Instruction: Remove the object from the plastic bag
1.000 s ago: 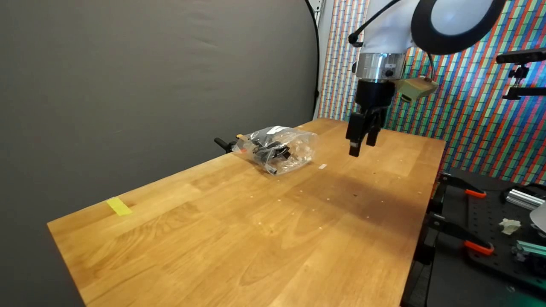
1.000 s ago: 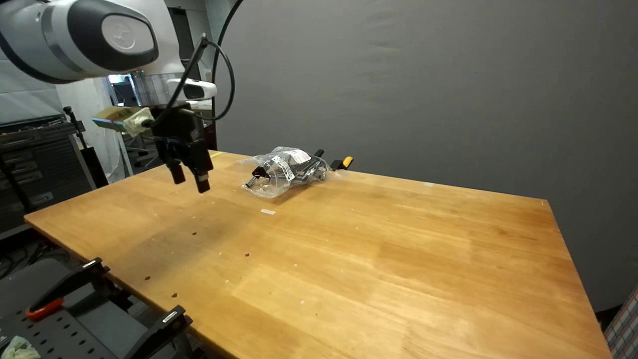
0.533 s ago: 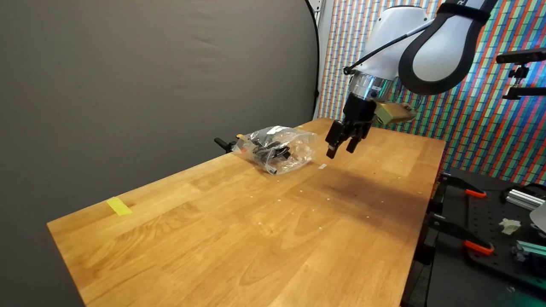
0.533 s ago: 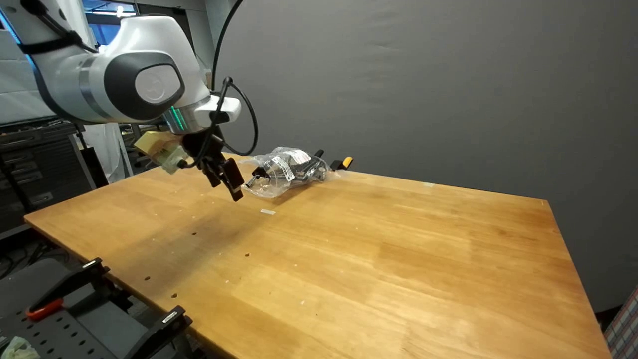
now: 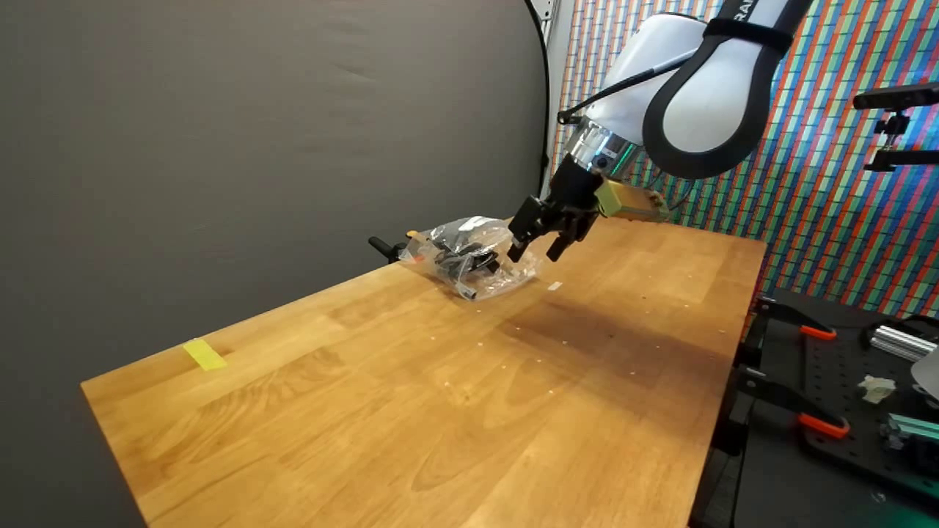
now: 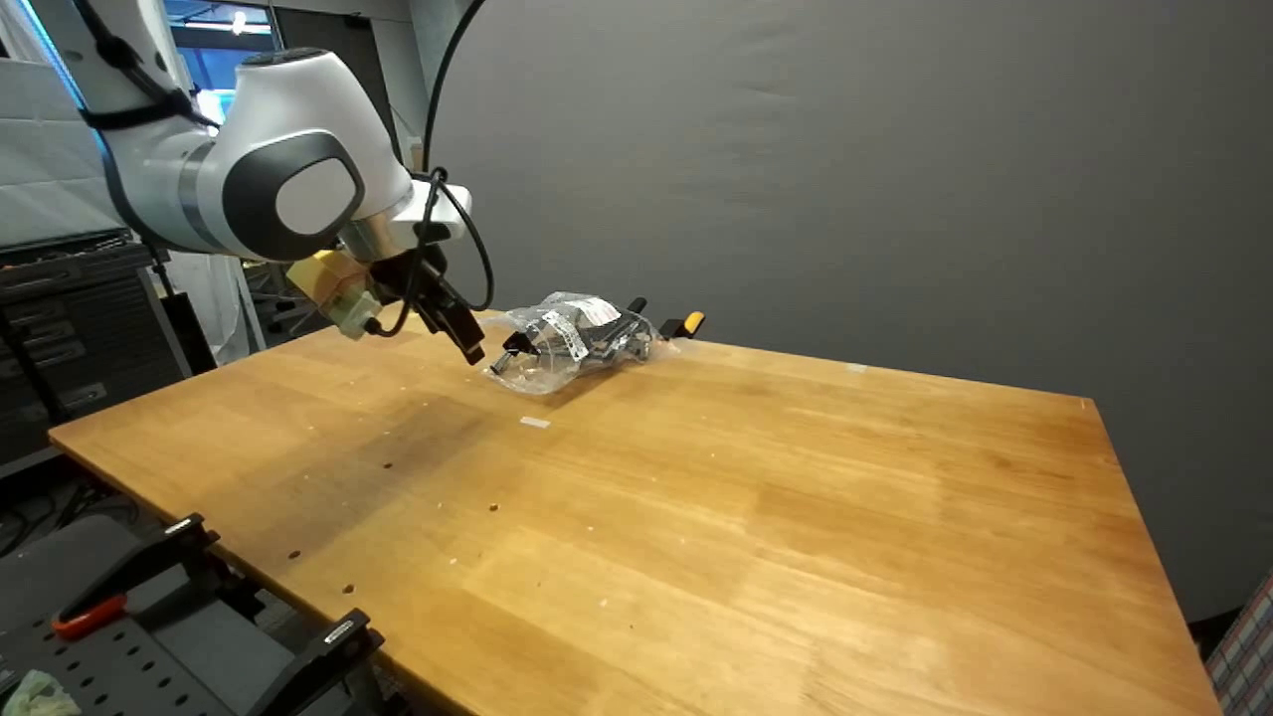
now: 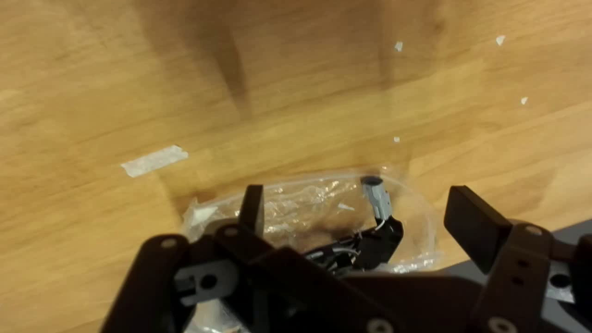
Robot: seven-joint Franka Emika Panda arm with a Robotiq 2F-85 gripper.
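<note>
A clear plastic bag (image 5: 518, 279) lies on the table near its far edge, and it shows in an exterior view (image 6: 542, 376) and in the wrist view (image 7: 296, 212). A black object (image 5: 469, 258) with a grey tip is inside it; the object also shows in the wrist view (image 7: 377, 201). A black handle (image 5: 381, 249) and a yellow-orange-tipped piece (image 6: 693, 323) stick out at the far end. My gripper (image 5: 535, 254) is tilted, open and empty, above the bag's near end; it also shows in an exterior view (image 6: 472, 356) and the wrist view (image 7: 358, 217).
The wooden table (image 5: 411, 411) carries small paper bits, a white tape strip (image 6: 534, 423) and yellow tape (image 5: 205, 354). A grey backdrop (image 6: 845, 179) stands behind the far edge. Clamps (image 5: 792, 403) with orange pads sit by the near edge.
My gripper has come across the table toward the bag, tilting and turning on the way. In the last half second it sinks slightly. The bag and object have not moved.
</note>
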